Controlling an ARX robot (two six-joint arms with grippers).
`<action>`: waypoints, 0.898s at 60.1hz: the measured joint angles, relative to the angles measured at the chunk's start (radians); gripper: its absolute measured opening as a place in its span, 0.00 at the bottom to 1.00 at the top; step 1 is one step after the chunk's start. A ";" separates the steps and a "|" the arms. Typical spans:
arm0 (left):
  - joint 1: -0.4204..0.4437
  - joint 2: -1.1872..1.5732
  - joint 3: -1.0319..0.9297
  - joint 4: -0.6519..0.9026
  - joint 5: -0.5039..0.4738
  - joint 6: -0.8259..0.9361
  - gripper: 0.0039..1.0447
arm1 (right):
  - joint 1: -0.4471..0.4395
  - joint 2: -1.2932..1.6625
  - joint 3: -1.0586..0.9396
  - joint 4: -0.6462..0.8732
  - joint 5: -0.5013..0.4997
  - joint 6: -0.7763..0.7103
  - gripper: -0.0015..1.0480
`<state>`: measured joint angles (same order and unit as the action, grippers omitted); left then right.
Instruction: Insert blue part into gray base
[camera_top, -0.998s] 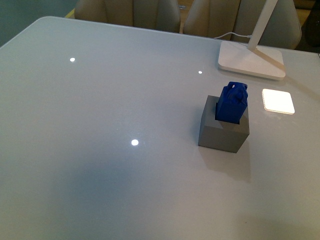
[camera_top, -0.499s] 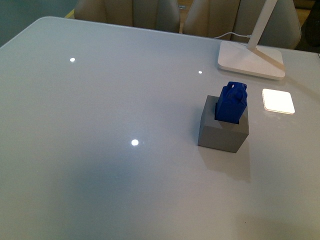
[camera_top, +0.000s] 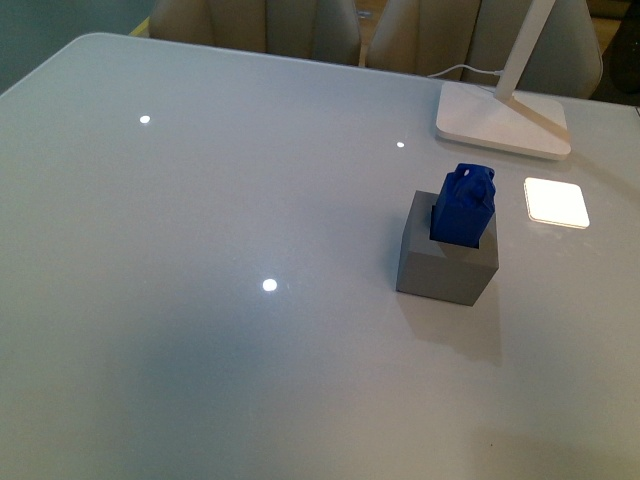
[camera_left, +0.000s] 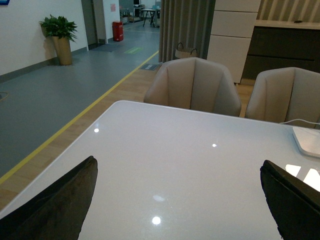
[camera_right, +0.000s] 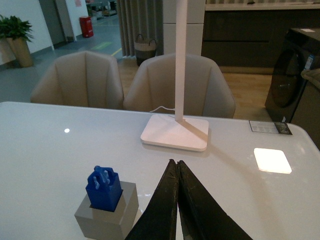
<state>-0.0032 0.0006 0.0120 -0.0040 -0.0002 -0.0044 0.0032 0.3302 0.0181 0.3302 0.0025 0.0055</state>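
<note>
Seemingly done: blue part (camera_top: 462, 205) sits upright in the gray base (camera_top: 445, 262) hole, just in front of the lamp foot (camera_top: 500, 120), w/ right gripper (camera_right: 177, 172) clenched empty, left gripper (camera_left: 177, 200) spread wide, so best step is keeping both arms clear, no nudging.

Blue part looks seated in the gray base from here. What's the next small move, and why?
Probably none on the part: keep both arms back and just verify seating. The blue part stands upright in the hole of the gray base, its upper half showing, and nothing touches it. The right tool is shut and off to the side; the left tool is open, far away.
</note>
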 joint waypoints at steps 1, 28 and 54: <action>0.000 0.000 0.000 0.000 0.000 0.000 0.93 | 0.000 -0.008 0.000 -0.008 0.000 0.000 0.02; 0.000 0.000 0.000 0.000 0.000 0.000 0.93 | 0.000 -0.147 0.000 -0.147 0.000 0.000 0.02; 0.000 0.000 0.000 0.000 0.000 0.000 0.93 | 0.000 -0.324 0.000 -0.329 0.000 0.000 0.02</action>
<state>-0.0032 0.0006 0.0116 -0.0040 -0.0002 -0.0044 0.0032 0.0063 0.0181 0.0013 0.0021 0.0055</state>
